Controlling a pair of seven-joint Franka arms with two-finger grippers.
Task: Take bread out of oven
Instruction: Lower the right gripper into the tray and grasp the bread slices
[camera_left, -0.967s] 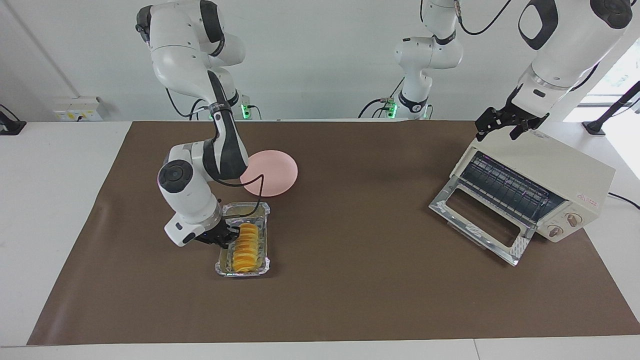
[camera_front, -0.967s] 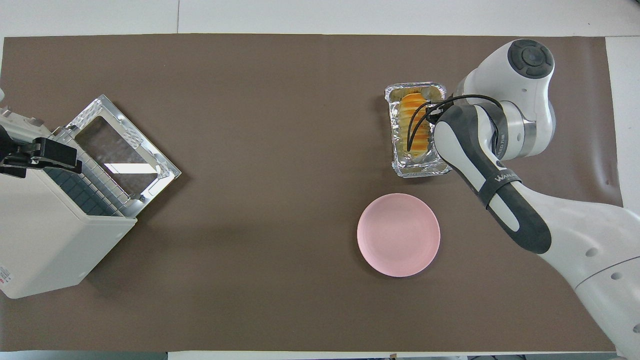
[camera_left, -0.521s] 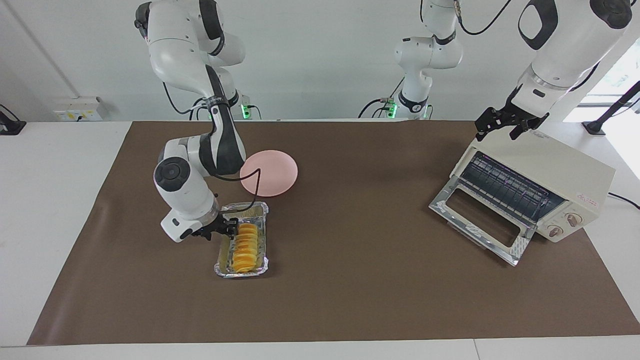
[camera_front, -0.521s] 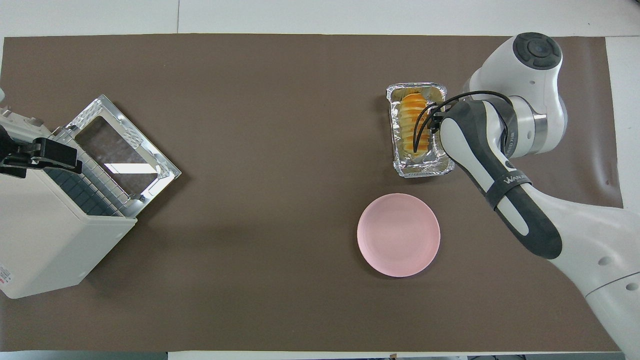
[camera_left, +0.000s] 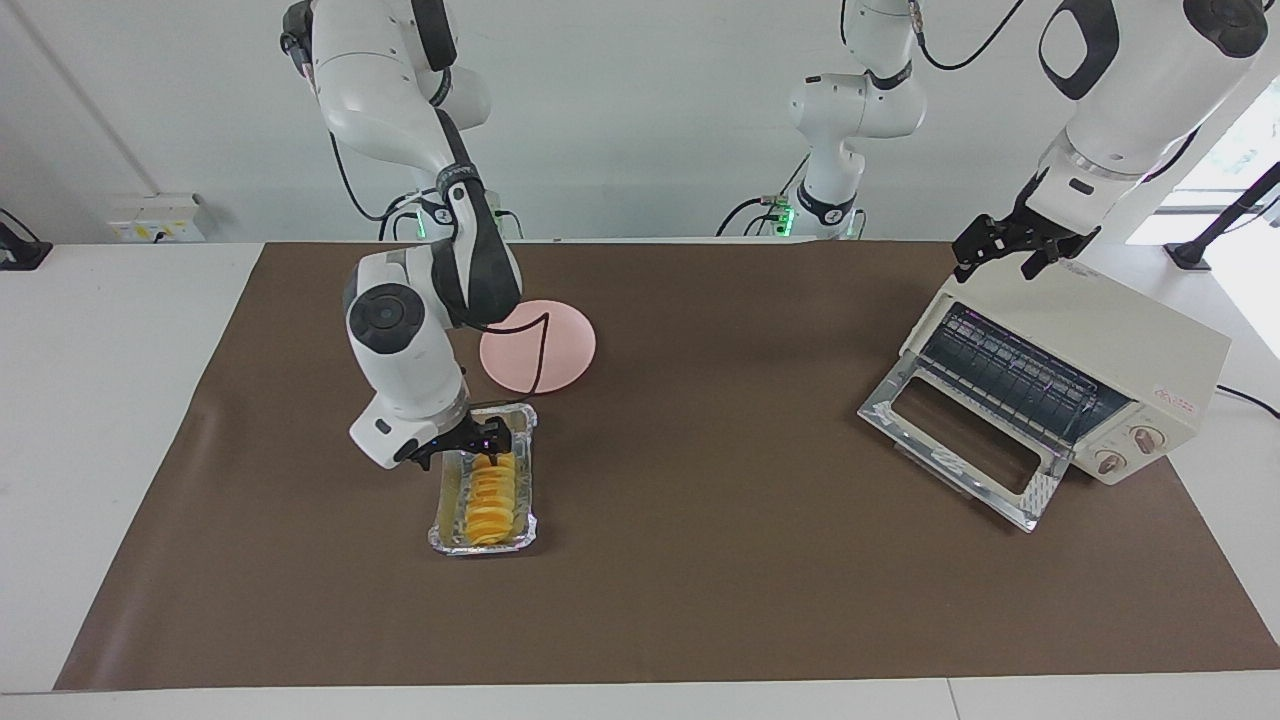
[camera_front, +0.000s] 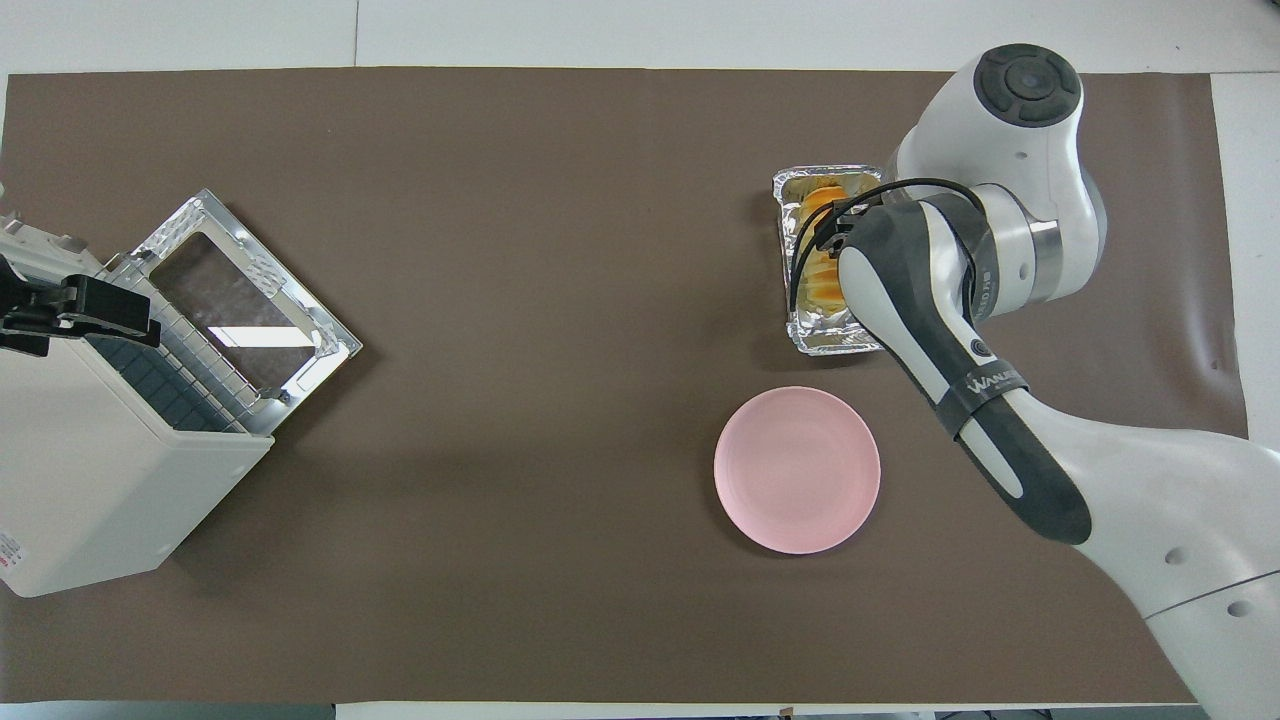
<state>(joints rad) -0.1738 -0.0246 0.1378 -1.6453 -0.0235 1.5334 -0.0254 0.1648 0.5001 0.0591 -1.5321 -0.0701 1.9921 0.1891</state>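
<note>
Presently your right gripper (camera_left: 487, 437) hangs open directly over the bread (camera_left: 490, 497), whose long axis runs away from the robots.

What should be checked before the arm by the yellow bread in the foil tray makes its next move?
1. Ridged golden-yellow bread out of the cream-white toaster oven: ok, it lies in the crinkled silver foil tray on the brown mat.
2. Right gripper let go of the bread: ok, it hangs open just over the loaf's end nearer the robots.
3. Round pink plate free to receive bread: ok, bare, beside the tray and nearer the robots.
4. Oven's glass door shut: not ok, it hangs open.
5. Left gripper out of the way: ok, waiting open over the oven's top.
</note>
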